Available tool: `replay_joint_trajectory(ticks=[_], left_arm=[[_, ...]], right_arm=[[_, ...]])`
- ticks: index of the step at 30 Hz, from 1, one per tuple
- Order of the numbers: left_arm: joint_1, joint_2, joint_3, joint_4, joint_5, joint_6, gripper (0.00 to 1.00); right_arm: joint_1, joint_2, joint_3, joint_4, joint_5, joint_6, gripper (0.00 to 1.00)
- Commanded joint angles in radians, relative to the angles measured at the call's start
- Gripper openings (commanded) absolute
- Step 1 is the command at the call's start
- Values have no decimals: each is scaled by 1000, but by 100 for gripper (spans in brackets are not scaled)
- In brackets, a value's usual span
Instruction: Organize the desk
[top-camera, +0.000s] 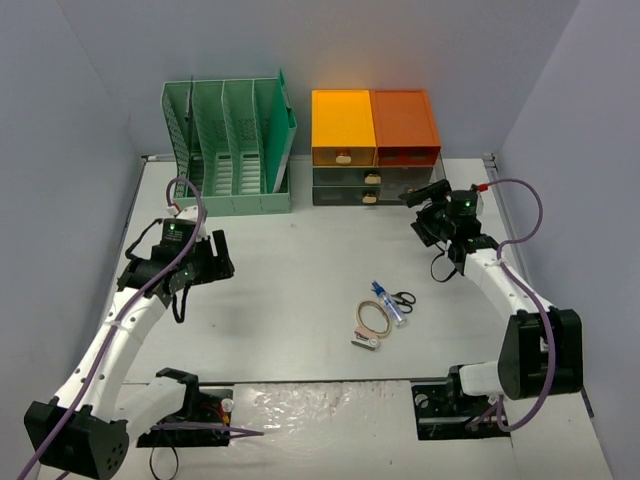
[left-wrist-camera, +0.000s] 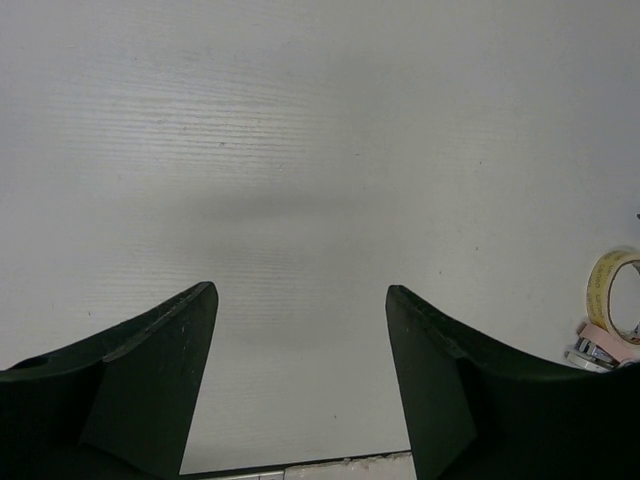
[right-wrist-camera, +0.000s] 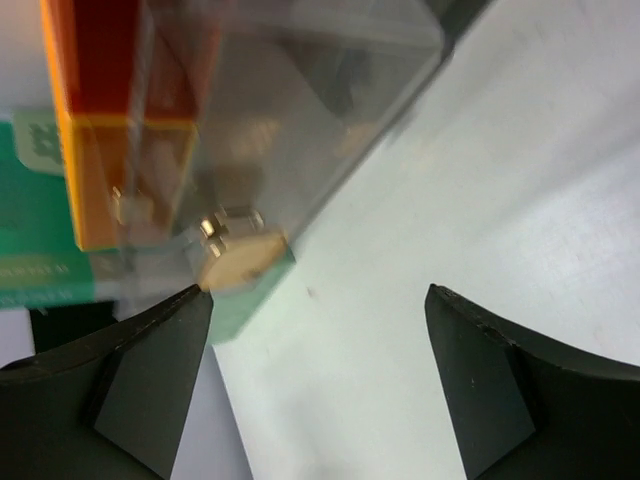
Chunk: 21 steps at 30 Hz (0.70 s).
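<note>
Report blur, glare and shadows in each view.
Right wrist: the drawer unit is close and blurred. Left wrist: sharp, with a soft shadow band across the desk. Top external: evenly lit, with glare on the near strip.

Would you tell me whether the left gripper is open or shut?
Open: the left gripper shows bare desk between its spread fingers.

Mint-green file rack (top-camera: 228, 150) standing beside orange drawer unit (top-camera: 374, 145), tape roll (top-camera: 360, 322) lying against blue pen (top-camera: 388, 303), black scissors (top-camera: 402, 298) lying alongside
</note>
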<state>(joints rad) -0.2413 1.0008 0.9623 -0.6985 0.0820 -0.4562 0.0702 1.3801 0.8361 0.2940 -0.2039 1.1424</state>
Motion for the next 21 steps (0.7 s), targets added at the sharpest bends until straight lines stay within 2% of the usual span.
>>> replay_joint_trajectory(ticks=[1, 6, 10, 14, 17, 21], left_arm=[[-6, -27, 44, 16, 7, 11, 65], [-5, -31, 35, 20, 15, 16, 65], [-4, -27, 32, 25, 26, 17, 65], [-4, -34, 35, 20, 33, 17, 65], [-4, -36, 36, 17, 35, 17, 65], [-6, -38, 38, 11, 36, 18, 65]], right_arm=[[105, -130, -30, -270, 52, -114, 85], [125, -231, -75, -345, 87, -176, 86], [137, -231, -54, -369, 81, -241, 85], [169, -116, 26, -562, 164, -347, 84], [217, 13, 57, -610, 137, -441, 83], [346, 154, 148, -710, 200, -529, 78]])
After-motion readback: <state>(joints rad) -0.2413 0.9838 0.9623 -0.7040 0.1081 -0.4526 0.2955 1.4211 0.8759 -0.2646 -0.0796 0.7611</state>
